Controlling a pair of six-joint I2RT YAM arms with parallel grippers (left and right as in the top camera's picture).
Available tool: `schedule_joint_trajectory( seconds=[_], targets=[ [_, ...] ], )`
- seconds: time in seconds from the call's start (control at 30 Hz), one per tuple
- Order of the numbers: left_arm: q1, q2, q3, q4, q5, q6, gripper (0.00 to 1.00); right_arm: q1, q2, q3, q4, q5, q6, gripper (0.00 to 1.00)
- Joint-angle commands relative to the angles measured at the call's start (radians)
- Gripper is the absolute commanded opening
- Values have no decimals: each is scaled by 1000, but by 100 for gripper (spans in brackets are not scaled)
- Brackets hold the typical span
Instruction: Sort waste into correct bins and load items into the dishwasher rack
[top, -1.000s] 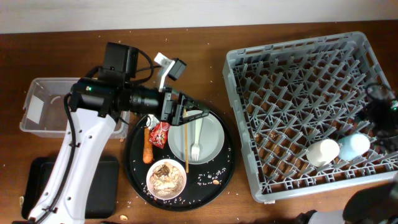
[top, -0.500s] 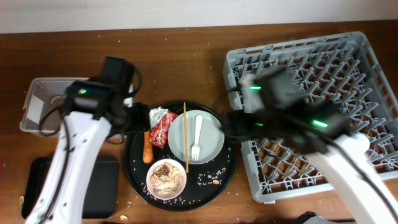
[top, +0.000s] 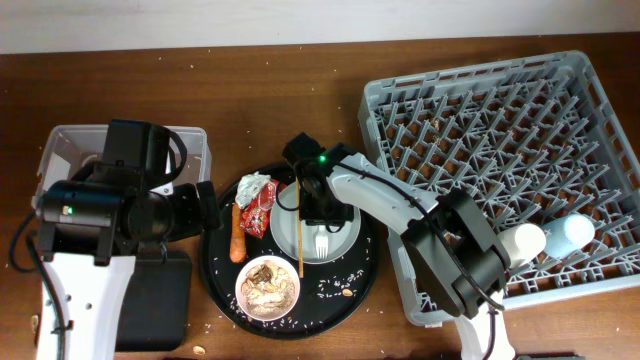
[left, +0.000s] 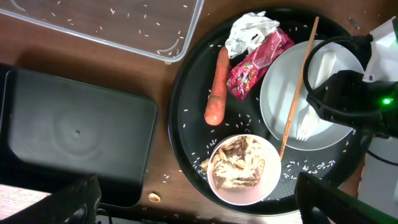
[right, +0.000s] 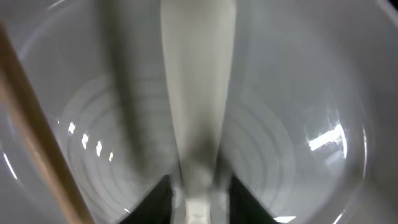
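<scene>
On the round black tray, a pale plate (top: 345, 235) holds the white fork (top: 320, 243), and a wooden chopstick (top: 299, 232) lies across its left rim. My right gripper (top: 320, 208) is down on the plate. In the right wrist view its dark fingertips (right: 155, 199) stand either side of the fork handle (right: 199, 93), which still lies on the plate (right: 298, 112). The red-and-silver wrapper (left: 255, 53), the carrot stick (left: 216, 93) and a small bowl of brownish scraps (left: 242, 168) sit left of the plate. My left gripper (left: 199, 214) hangs open above the tray's left side, holding nothing.
The clear tub (top: 60, 170) and the shallow black tray (left: 74, 137) lie left of the round tray (top: 215, 270). The grey rack (top: 480, 150) fills the right side, with a cream cup (top: 520, 240) and a blue cup (top: 568, 232) in it. White crumbs dot the tray.
My right arm swung from the rack's far right over to the plate and partly closed its jaws round the fork handle. My left arm drew back from the tray toward the tub.
</scene>
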Motion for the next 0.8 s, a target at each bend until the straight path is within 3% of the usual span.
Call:
schedule_joint_trajectory(
  seconds=[0.0, 0.17, 0.4, 0.43, 0.47, 0.53, 0.67, 0.77],
  targets=[
    [3, -6, 16, -2, -11, -6, 99, 6, 30, -10, 5, -9, 8, 19],
    [3, -6, 16, -2, -11, -6, 99, -10, -2, 4, -37, 33, -51, 12],
    [3, -6, 16, -1, -11, -6, 99, -54, -223, 55, -90, 28, -158, 11],
    [3, -6, 16, -1, -11, -6, 99, -50, -223, 55, -98, 19, -168, 17],
    [3, -6, 16, -1, -11, -6, 99, -36, -210, 50, -131, -3, -143, 37],
    [3, -6, 16, -2, -11, -6, 99, 23, -173, -19, -134, 4, -74, 60],
    [3, -6, 16, -2, -11, -6, 99, 51, -144, -156, -3, 2, -23, 64],
    [3, -6, 16, -2, -11, -6, 99, 50, -144, -242, 82, 2, 2, 56]
  ],
)
